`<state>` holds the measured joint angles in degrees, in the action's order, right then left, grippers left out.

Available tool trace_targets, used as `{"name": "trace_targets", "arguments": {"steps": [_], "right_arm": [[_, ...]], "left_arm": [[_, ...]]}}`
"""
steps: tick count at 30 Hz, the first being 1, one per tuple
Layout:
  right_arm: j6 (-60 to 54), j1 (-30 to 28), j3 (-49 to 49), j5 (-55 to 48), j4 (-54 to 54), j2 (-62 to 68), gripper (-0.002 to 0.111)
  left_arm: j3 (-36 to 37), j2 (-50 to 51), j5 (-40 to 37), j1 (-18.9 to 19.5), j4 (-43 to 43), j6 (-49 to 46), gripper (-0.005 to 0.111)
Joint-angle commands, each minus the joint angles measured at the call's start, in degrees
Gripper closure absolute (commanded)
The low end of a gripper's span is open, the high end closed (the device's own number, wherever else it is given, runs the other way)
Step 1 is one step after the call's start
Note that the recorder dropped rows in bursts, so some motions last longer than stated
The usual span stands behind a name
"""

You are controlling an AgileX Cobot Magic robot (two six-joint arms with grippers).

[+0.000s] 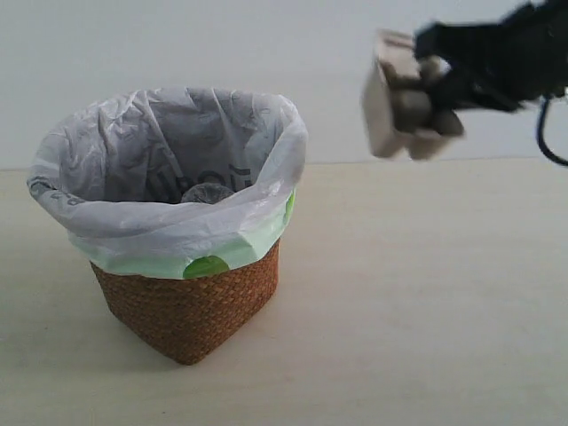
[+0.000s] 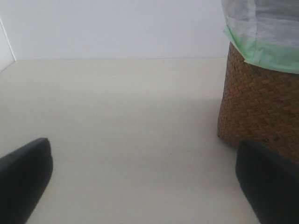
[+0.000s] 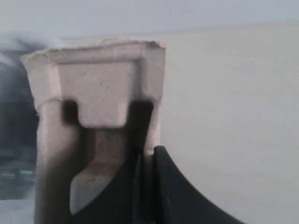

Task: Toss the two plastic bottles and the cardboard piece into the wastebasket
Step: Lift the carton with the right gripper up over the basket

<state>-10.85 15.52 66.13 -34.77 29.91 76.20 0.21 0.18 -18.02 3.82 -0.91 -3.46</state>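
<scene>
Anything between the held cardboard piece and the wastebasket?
Nothing: in the exterior view only open air separates the cardboard piece from the wastebasket, with bare table below.

Exterior view: right gripper point(image 1: 439, 75) has a black body, blocky and angular, edges blurred. 1 thin black cable point(image 1: 539, 133) hangs in a loop behind it at the frame edge.
Right wrist view: right fingers point(image 3: 177, 196), 2, matte black, broad at the base, curving to narrow tips.
Left wrist view: left gripper point(image 2: 145, 186) shows left fingers point(image 2: 23, 179), 2, matte black, thick slabs with rounded corners and smooth, plain faces.
</scene>
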Motion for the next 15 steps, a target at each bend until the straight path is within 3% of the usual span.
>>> {"name": "trace_targets", "arguments": {"steps": [1, 5, 11, 15], "right_arm": [[-5.35, 7.57, 10.83, -1.72, 10.48, -0.73, 0.108], [-3.41, 8.15, 13.27, -3.19, 5.74, -0.73, 0.108], [21.05, 1.99, 7.88, -7.86, -29.91, 0.06, 0.108], [26.08, -3.99, 5.82, -11.57, -39.60, 0.06, 0.108]], "left_arm": [[-0.21, -0.18, 0.44, -0.41, -0.12, 0.50, -0.001], [-0.21, -0.18, 0.44, -0.41, -0.12, 0.50, -0.001], [-0.21, -0.18, 0.44, -0.41, -0.12, 0.50, -0.001], [-0.21, -0.18, 0.44, -0.41, -0.12, 0.50, -0.001]]}}
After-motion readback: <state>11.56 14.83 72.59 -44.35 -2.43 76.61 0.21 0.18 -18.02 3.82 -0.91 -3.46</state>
